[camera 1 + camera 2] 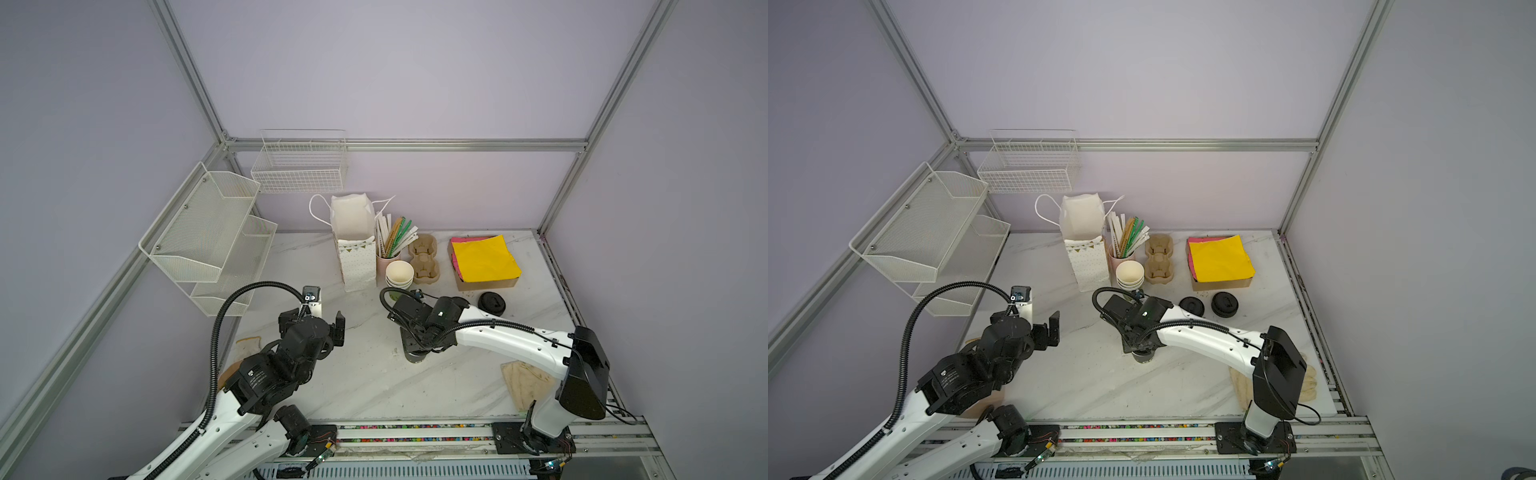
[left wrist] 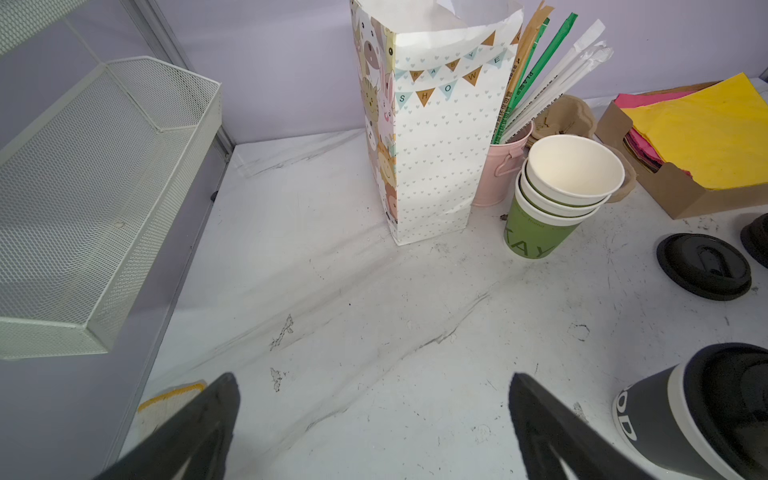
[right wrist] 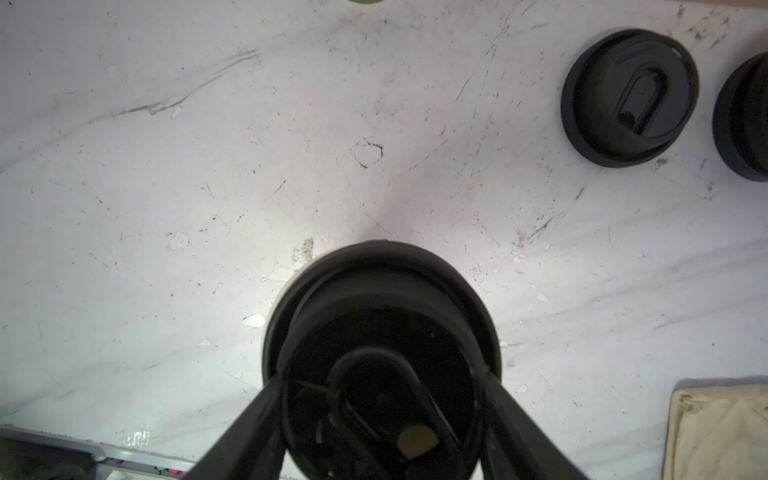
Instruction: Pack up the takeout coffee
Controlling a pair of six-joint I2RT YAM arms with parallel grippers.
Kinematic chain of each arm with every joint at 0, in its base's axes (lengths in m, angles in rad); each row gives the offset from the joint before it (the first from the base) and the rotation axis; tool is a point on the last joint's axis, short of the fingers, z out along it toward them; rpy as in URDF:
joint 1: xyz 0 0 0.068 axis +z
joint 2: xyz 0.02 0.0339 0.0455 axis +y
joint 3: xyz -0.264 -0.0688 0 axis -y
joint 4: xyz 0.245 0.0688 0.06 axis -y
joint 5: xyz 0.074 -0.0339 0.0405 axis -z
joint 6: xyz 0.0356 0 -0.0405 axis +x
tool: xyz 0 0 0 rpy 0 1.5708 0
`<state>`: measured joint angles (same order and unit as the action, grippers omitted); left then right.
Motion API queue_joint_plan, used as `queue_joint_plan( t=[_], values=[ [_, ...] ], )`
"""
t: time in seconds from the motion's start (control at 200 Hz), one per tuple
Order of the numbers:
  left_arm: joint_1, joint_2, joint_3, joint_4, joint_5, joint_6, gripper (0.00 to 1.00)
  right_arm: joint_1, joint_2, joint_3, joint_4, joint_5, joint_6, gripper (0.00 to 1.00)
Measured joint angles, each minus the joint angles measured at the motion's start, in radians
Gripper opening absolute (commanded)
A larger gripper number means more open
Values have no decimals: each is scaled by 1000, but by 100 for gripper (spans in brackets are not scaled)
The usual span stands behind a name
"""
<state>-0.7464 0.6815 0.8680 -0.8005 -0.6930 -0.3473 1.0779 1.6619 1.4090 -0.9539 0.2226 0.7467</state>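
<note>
The takeout coffee [image 2: 706,411] stands mid-table, a paper cup with a black round lid [image 3: 382,316]; its side looks dark in the left wrist view. In both top views only its base [image 1: 415,356] [image 1: 1144,356] shows under the right wrist. My right gripper [image 3: 381,376] points straight down and is shut on the lid, one finger pressed against each side of the raised part. My left gripper [image 2: 374,382] [image 1: 313,321] hovers open and empty left of the cup, over bare table. The patterned white paper bag [image 1: 353,245] [image 2: 436,145] stands open at the back.
Beside the bag are a pink cup of straws [image 1: 386,259], a nested stack of green cups [image 1: 399,274], a pulp cup carrier [image 1: 424,259] and a box of yellow napkins [image 1: 484,259]. Two loose black lids [image 1: 1192,306] [image 1: 1224,304] lie behind the right arm. Mesh shelves [image 1: 208,237] line the left wall.
</note>
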Motion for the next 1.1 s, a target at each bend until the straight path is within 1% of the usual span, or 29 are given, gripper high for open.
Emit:
queue_joint_plan(
  t=[1.1],
  values=[
    [0, 0, -1, 0, 0, 0, 100, 1, -1, 9, -2, -2, 0, 69]
  ],
)
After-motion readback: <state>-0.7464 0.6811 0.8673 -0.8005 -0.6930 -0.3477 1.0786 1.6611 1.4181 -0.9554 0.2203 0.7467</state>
